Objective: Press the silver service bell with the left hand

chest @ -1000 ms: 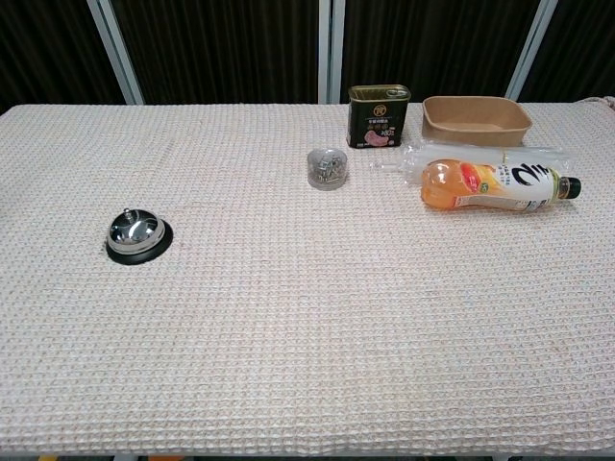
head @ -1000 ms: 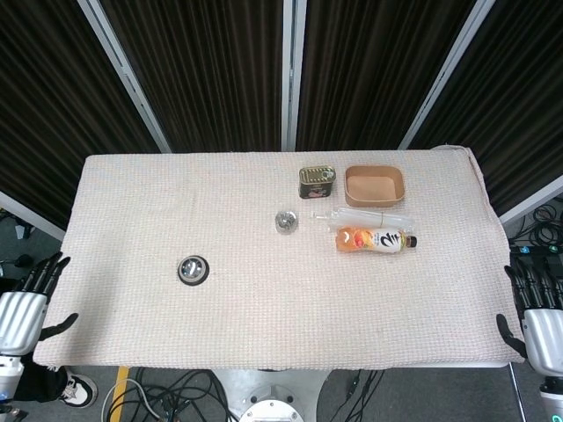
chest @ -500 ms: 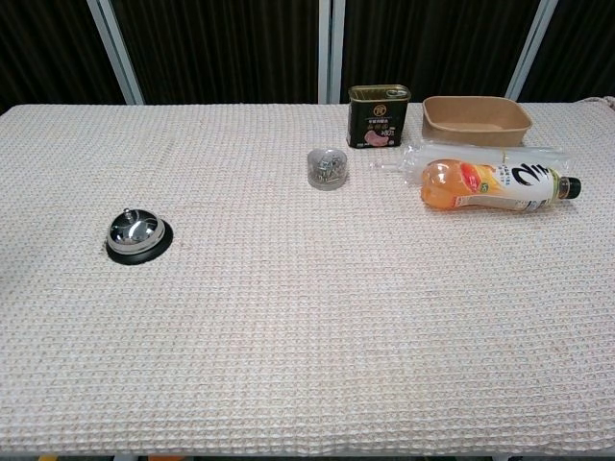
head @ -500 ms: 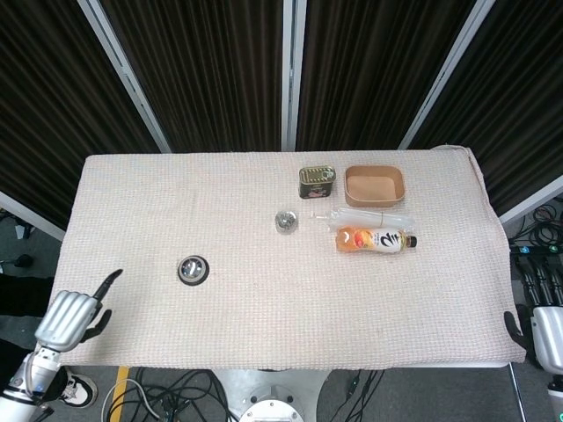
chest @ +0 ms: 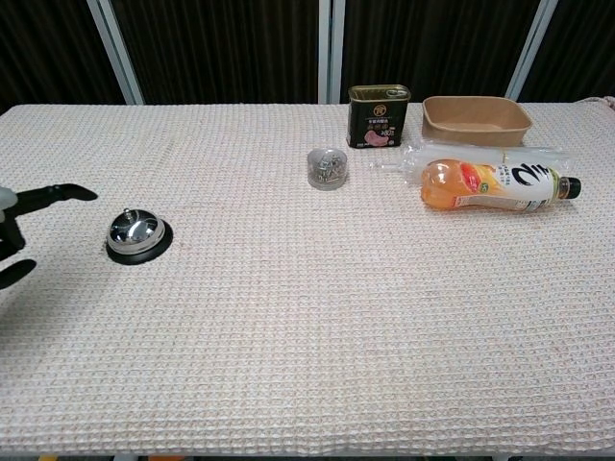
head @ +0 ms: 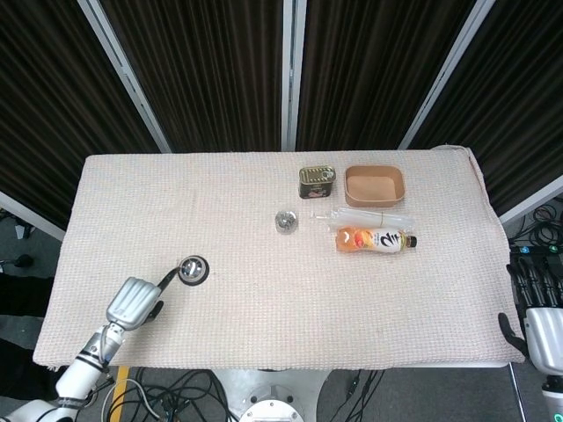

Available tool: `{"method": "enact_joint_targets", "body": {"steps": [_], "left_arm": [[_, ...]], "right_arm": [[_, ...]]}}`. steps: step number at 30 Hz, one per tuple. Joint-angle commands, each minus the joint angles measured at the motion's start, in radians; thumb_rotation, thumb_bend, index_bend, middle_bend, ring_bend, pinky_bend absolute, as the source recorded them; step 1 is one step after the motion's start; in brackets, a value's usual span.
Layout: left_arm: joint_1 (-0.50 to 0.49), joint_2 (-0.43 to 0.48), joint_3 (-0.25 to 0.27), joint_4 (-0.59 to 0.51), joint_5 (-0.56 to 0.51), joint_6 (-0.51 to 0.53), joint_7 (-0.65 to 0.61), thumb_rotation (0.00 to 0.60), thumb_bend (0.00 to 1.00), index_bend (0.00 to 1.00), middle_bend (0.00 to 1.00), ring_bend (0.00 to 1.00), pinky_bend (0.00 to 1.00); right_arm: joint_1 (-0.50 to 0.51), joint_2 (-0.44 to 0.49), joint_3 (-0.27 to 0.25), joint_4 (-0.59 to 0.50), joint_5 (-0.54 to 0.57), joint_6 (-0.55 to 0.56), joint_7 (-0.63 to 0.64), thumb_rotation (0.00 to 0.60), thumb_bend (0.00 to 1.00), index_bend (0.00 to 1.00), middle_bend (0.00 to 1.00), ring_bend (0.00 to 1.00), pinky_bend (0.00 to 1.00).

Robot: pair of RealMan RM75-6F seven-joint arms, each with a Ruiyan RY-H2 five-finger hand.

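The silver service bell (head: 193, 269) on its black base stands on the left part of the cloth-covered table (head: 264, 211); the chest view shows the bell (chest: 135, 233) too. My left hand (head: 135, 303) hovers just left of and nearer than the bell. One dark finger (head: 169, 279) points at the bell and ends just short of it, while the rest are curled in on nothing. Only dark fingers and a silver sliver of that hand reach into the chest view's left edge. My right hand (head: 541, 327) hangs open off the table's right edge.
At the back right are a small clear tub of metal clips (head: 286, 221), a green can (head: 317, 182), a brown paper bowl (head: 375, 185), a clear plastic bag (head: 369, 215) and an orange drink bottle (head: 374, 239) lying on its side.
My left hand has come down from over the table's left edge, curled its fingers with one left pointing, and moved right toward the bell. My right hand has shifted only slightly.
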Motion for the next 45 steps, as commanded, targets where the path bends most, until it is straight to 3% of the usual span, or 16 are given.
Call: {"method": "enact_joint_targets", "body": {"steps": [1,11,45], "left_arm": [[-0.019,-0.019,-0.013,-0.001,-0.018,-0.011,0.027,0.600,0.47,0.07,0.88,0.87,0.89],[-0.054,-0.042,-0.004,0.004,-0.051,-0.033,0.093,0.600,0.47,0.07,0.88,0.87,0.88],[-0.100,-0.060,0.017,0.054,-0.145,-0.051,0.077,0.600,0.47,0.07,0.88,0.87,0.88]], "right_arm": [[0.000,-0.002,-0.002,-0.001,-0.002,-0.003,-0.003,0.600,0.30,0.00,0.00,0.00,0.00],[0.003,-0.008,-0.005,0.001,-0.004,-0.009,0.004,0.600,0.30,0.00,0.00,0.00,0.00],[0.014,-0.018,-0.005,0.011,0.003,-0.028,0.010,0.600,0.30,0.00,0.00,0.00,0.00]]}}
